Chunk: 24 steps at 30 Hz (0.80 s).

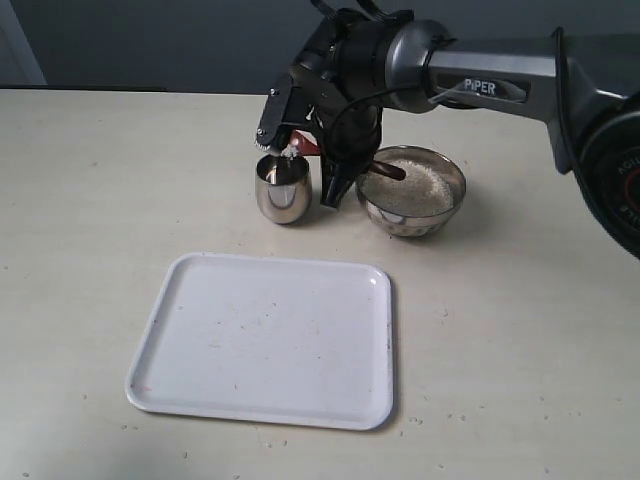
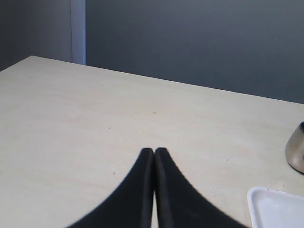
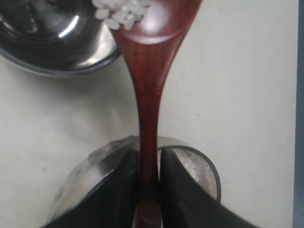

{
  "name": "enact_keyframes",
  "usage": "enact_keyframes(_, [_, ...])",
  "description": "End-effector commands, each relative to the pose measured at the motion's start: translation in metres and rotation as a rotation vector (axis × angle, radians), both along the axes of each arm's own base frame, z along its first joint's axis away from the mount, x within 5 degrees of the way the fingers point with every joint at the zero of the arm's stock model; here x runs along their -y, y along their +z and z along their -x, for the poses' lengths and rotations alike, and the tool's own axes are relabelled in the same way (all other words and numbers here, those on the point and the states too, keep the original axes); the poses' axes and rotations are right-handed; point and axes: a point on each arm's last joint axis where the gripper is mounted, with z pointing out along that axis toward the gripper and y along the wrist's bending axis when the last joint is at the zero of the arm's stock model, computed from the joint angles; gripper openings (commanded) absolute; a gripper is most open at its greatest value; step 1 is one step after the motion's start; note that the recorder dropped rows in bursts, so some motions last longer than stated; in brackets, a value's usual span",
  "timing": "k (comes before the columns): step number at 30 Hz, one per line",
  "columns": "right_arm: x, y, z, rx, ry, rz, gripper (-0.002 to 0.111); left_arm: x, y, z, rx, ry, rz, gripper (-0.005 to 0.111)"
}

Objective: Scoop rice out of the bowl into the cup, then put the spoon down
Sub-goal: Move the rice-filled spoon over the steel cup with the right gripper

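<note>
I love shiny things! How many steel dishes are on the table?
2: a small rounded steel cup on the left, and a wider dimpled steel bowl to its right.

Exterior: steeply down over the whole desk. Left wrist: low across it. Right wrist: close along the spoon, sharing cup and bowl with exterior.

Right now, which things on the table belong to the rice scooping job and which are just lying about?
In the job: spoon, rice, bowl, cup.
Lying about: white tray.
</note>
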Motion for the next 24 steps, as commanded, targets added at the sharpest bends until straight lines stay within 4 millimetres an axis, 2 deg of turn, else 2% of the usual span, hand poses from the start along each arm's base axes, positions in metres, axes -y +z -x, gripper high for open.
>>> enact_keyframes(1, [-0.0013,-0.0026,-0.0025,0.017,0.013,0.004,-0.001,0.0001,0.0008,0.0002,0.013,-0.001,0.001,0.001])
enact_keyframes(24, [-0.005,0.0002,-0.0087,0.094,0.074,-0.002,-0.001,0.0001,0.0006,0.0002,0.011,0.0,0.001,0.001])
